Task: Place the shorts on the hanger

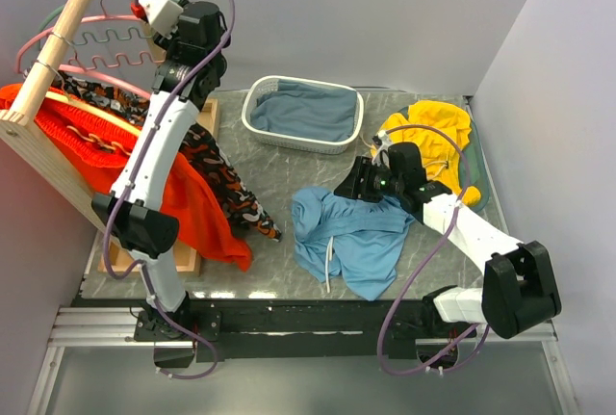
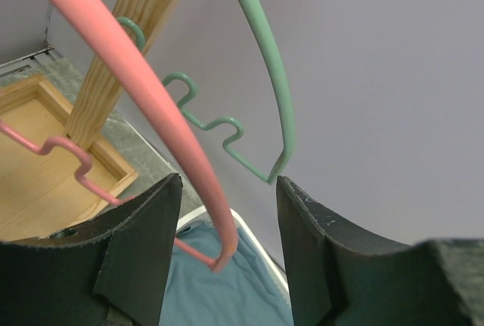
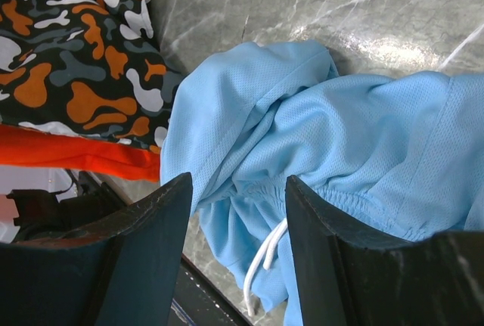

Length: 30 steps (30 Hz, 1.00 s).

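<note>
The light blue shorts (image 1: pixel 351 232) lie crumpled on the marble table, with the white drawstring (image 3: pixel 261 265) showing in the right wrist view. My right gripper (image 1: pixel 348 184) is open and hovers just above their upper edge; the waistband (image 3: pixel 333 190) lies below the open jaws (image 3: pixel 238 182). The pink hanger (image 1: pixel 91 22) hangs on the wooden rack at the far left. My left gripper (image 1: pixel 142 12) is open at its right end, and the pink arm (image 2: pixel 189 159) passes between the fingers (image 2: pixel 228 182) without being clamped.
A green hanger (image 2: pixel 265 54) hangs just behind the pink one. Bright orange shorts (image 1: pixel 77 136) and a camouflage garment (image 1: pixel 221 179) hang over the wooden rack (image 1: pixel 53 54). A white basket (image 1: pixel 252 118) holds grey-blue cloth. A yellow garment (image 1: pixel 428 131) lies at the far right.
</note>
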{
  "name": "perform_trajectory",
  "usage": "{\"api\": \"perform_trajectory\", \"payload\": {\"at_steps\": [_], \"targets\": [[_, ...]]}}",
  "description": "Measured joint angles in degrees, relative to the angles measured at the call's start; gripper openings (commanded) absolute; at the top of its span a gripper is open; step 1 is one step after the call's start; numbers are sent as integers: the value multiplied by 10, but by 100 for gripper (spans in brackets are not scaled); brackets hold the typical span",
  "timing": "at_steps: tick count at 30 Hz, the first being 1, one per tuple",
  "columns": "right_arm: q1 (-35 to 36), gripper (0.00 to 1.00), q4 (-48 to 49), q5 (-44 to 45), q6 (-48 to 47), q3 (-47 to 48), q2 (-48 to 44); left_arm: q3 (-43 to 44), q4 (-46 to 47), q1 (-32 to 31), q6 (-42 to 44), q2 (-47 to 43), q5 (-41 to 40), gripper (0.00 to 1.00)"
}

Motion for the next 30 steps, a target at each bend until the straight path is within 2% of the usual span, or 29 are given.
{"api": "perform_trajectory", "payload": {"at_steps": [14, 18, 21, 25, 30], "targets": [[0, 59, -4, 0, -6, 2, 9, 18, 58, 24, 5, 37, 0, 50], [0, 59, -7, 1, -8, 5, 11, 18, 85, 28, 13, 43, 0, 42], [0, 59, -7, 1, -10, 5, 12, 18, 103, 29, 21, 49, 0, 30], [0, 59, -8, 3, -10, 5, 14, 17, 117, 30, 29, 55, 1, 21], [0, 59, -11, 3, -11, 7, 15, -4, 140, 30, 36, 54, 2, 14]]}}
